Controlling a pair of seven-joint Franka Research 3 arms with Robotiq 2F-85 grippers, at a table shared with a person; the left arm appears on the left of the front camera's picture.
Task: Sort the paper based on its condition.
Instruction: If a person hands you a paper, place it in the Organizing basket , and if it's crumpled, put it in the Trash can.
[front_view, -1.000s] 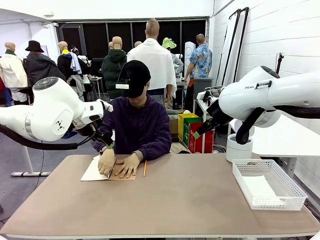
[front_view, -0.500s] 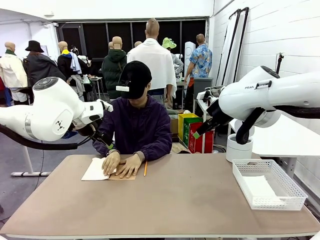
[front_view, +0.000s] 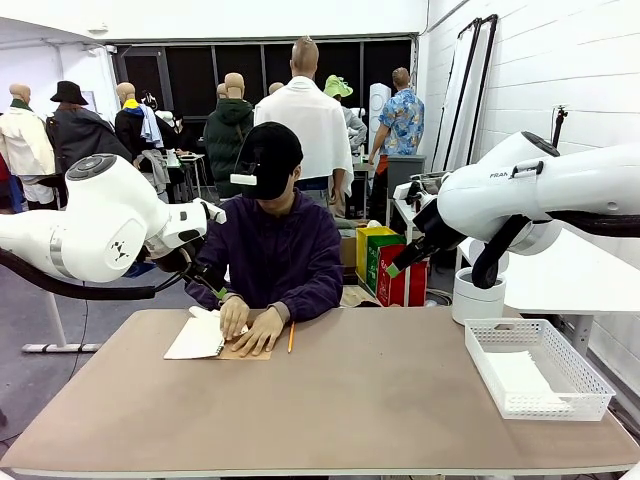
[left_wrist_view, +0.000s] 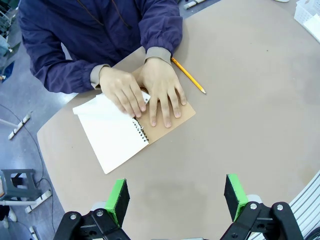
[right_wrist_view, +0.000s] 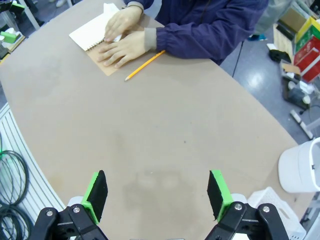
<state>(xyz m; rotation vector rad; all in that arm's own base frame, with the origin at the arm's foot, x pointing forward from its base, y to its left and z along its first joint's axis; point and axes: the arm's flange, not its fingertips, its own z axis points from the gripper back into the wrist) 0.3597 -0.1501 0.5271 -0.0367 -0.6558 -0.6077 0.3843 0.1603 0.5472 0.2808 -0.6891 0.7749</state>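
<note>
Since the earlier frame, one hand (left_wrist_view: 121, 91) of the person has stayed on the paper by the spiral. The top sheet is now lifted and curled at the edge nearest the person. The rest of the paper lies flat on the open notepad (left_wrist_view: 176, 116), at the far side of the table (front_view: 350, 400), toward the robot's left. The notepad's brown cover is pressed down by the other hand (left_wrist_view: 162, 92), and a pencil (left_wrist_view: 188, 75) is seen just beside it. Whether the sheet is attached at the spiral is hidden under the fingers. The left gripper (left_wrist_view: 176, 192) and the right gripper (right_wrist_view: 157, 192) are held above the table, jaws spread wide with nothing between them. A flat white layer inside the mesh tray (front_view: 487, 372) is hard to tell apart from its floor.
</note>
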